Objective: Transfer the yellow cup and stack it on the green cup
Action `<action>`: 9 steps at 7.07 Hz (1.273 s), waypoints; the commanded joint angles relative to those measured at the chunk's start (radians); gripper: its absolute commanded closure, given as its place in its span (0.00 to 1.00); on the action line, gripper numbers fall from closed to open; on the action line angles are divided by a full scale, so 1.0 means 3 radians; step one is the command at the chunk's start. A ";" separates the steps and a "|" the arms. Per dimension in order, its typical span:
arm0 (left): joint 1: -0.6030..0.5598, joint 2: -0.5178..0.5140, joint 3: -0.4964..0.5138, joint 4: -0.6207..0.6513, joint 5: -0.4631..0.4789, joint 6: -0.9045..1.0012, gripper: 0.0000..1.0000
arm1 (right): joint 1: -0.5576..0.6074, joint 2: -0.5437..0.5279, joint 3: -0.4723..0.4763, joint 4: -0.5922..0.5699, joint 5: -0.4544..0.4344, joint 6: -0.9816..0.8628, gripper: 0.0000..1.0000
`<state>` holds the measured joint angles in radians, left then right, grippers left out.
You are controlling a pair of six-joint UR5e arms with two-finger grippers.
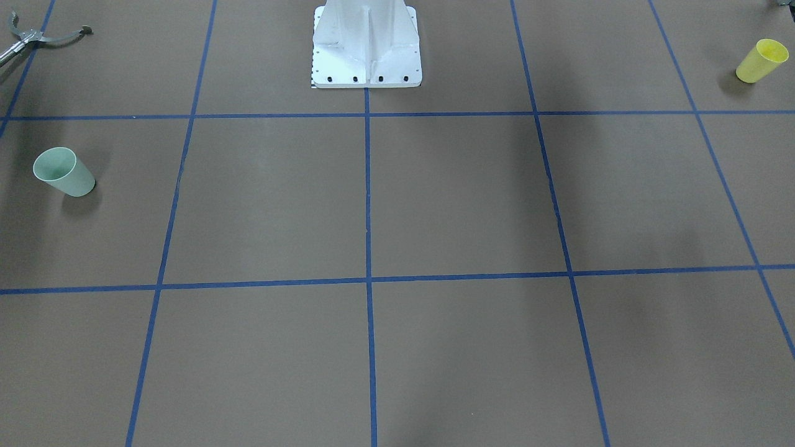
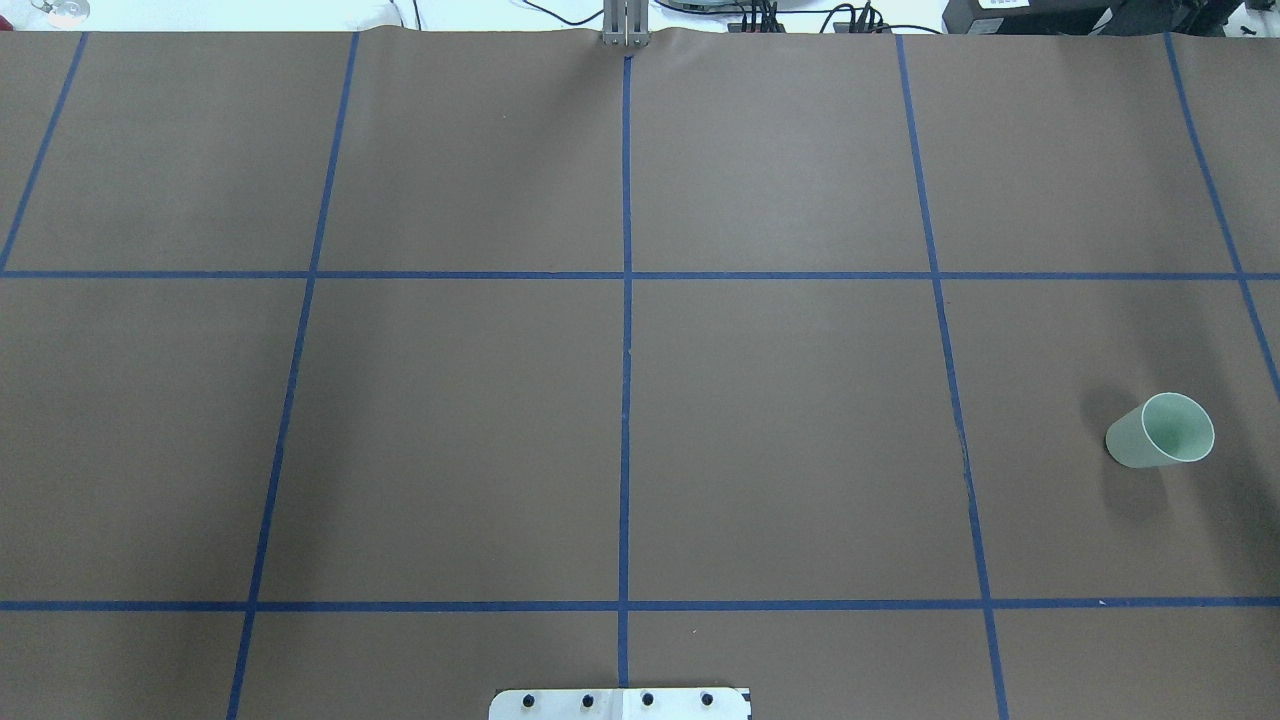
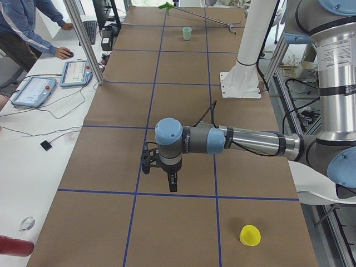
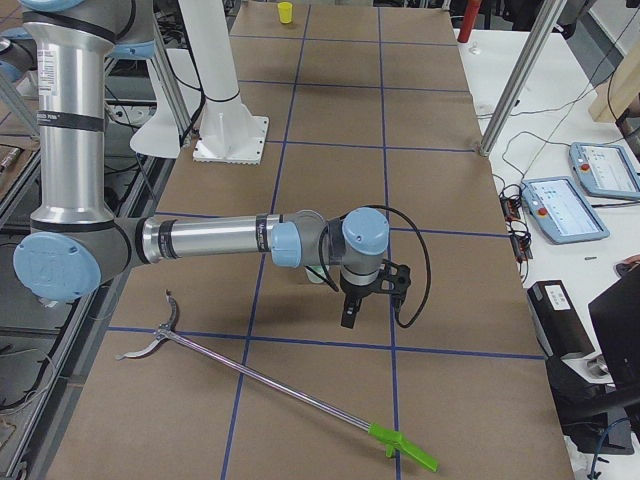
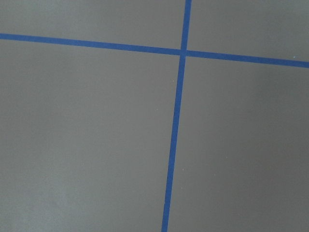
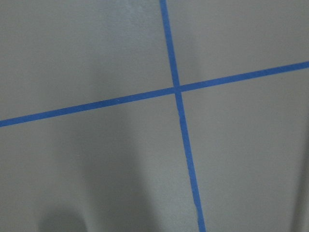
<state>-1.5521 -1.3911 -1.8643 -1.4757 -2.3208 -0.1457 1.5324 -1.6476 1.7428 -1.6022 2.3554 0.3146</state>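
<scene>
The yellow cup (image 1: 761, 61) stands upright at the table's left end, near the robot's side; it also shows in the exterior left view (image 3: 250, 236) and the exterior right view (image 4: 285, 12). The green cup (image 1: 62, 172) stands upright at the right end, and shows in the overhead view (image 2: 1160, 432). My left gripper (image 3: 171, 182) hangs above the mat, well apart from the yellow cup. My right gripper (image 4: 350, 318) hangs above the mat near the green cup's end. I cannot tell whether either is open or shut. Both wrist views show only mat and tape.
A long reach-grabber tool (image 4: 280, 385) with a green handle lies on the table's right end, its claw (image 1: 37, 37) near the robot's side. The white robot pedestal (image 1: 366, 46) stands at the middle. Operators and teach pendants (image 3: 33, 89) are at the far side.
</scene>
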 commanded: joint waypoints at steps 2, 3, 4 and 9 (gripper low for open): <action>-0.0011 0.0112 -0.0080 -0.0056 0.0000 0.0011 0.00 | 0.0041 -0.0010 0.0085 -0.0023 0.0002 0.0030 0.00; -0.0011 0.0147 -0.0080 -0.0061 0.0010 0.0025 0.00 | 0.0041 -0.0010 0.0081 -0.0023 -0.0043 0.0030 0.00; -0.0011 0.0147 -0.0090 -0.0061 0.0005 0.0015 0.00 | 0.0041 -0.0015 0.0076 -0.0023 -0.0059 0.0035 0.00; -0.0011 0.0147 -0.0085 -0.0061 0.0005 0.0010 0.00 | 0.0041 -0.0020 0.0097 -0.0013 -0.0090 0.0035 0.00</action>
<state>-1.5555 -1.3469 -1.8911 -1.4941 -2.3194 -0.1426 1.5447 -1.6529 1.7703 -1.6075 2.3288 0.3252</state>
